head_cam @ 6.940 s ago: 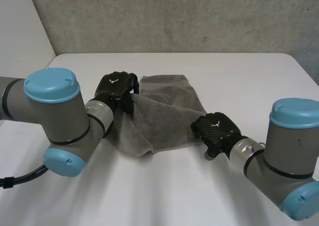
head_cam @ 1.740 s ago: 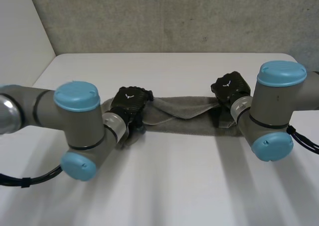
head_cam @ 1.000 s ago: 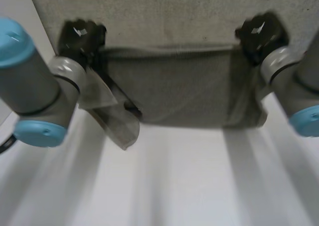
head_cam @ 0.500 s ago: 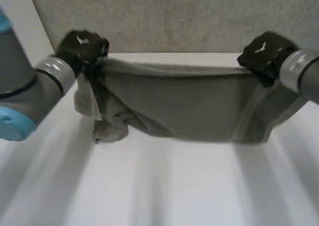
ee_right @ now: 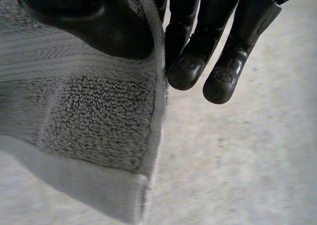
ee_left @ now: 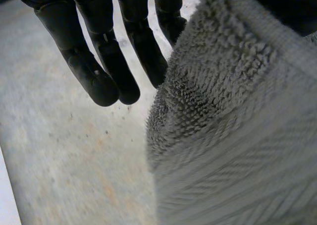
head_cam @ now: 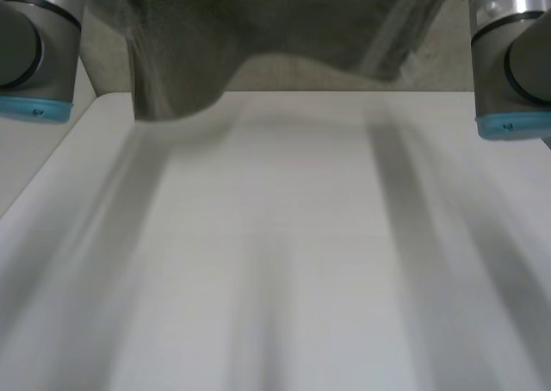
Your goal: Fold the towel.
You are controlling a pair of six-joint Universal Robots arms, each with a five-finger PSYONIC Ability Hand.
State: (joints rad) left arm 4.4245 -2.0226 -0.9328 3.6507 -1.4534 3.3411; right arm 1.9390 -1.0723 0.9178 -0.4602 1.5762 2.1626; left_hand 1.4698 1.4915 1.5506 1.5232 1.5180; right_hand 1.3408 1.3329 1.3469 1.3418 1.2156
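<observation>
Update: since half a second ago we've gone from the towel (head_cam: 258,21) hanging with its lower edge about at table level to the towel hoisted across the top of the frame. Its lower edge now hangs clear of the white table (head_cam: 284,262). The left arm (head_cam: 30,55) sits in the upper left corner and the right arm (head_cam: 508,55) in the upper right, with the cloth stretched between them. The hang is uneven: a lobe drops lower at upper left, while the hem rises toward the upper right. In its wrist view, the left hand (ee_left: 99,61) has long, straight fingers, and the towel's edge hangs beside them, the cloth held up by the dark part of the hand at top right. The right hand (ee_right: 198,51) has its thumb (ee_right: 94,27) pressed on the cloth just inside the hem, with the neighbouring fingers hanging beside the edge, so both hands are holding towel. Our read is that the towel is opened out in the air and no fold is made yet. The low left lobe probably needs evening out before we lay it down. No containers are involved; the cloth goes on bare table.
</observation>
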